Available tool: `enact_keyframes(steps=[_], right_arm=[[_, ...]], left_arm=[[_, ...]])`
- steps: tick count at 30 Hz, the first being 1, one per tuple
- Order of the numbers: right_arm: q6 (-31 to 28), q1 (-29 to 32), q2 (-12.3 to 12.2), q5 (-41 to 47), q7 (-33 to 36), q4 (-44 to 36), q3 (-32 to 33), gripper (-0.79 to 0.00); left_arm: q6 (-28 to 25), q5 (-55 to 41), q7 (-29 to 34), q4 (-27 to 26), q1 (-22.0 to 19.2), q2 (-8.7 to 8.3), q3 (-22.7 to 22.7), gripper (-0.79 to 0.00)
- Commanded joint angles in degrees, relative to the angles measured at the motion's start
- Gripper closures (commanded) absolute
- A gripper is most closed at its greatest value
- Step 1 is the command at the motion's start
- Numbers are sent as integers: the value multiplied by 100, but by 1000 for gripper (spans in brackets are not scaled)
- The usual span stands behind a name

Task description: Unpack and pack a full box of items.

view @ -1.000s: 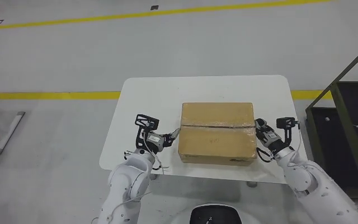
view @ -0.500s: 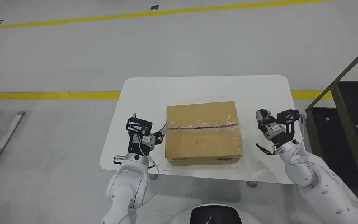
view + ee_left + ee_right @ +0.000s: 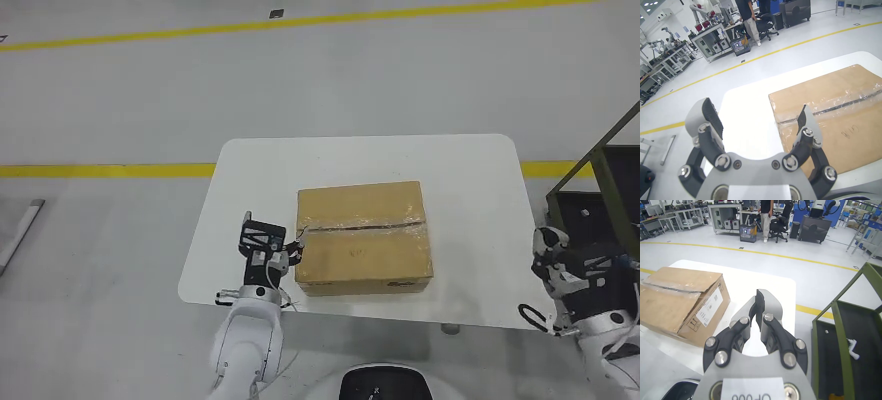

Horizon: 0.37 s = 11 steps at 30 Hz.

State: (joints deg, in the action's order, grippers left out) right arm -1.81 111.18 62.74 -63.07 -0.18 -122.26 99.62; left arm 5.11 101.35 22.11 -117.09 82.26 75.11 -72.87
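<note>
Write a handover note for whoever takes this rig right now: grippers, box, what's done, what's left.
Left gripper: open, empty, at the left end of the box, near its taped seam.
Right gripper: shut, empty, at the right edge of the table, apart from the box.
Box: on the table, flaps closed, clear tape over the seam.
Done: nothing unpacked.
Left: open the box, unpack, repack.
</note>
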Motion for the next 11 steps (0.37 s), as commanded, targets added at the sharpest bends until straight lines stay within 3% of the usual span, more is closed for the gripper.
enact_keyframes(steps=[1,2,4,11], right_arm=[[-205,3,3,152,44,-10,-35,-785],[-129,17,3,44,32,-24,-22,-5],[-230,7,4,149,47,-15,-36,-24],[-204,2,3,151,44,-9,-35,-481]], left_arm=[[38,118,24,36,-33,7,51,-785],[27,89,18,27,-24,5,37,-785],[40,127,26,38,-35,8,54,-785],[38,118,24,36,-32,7,50,-785]])
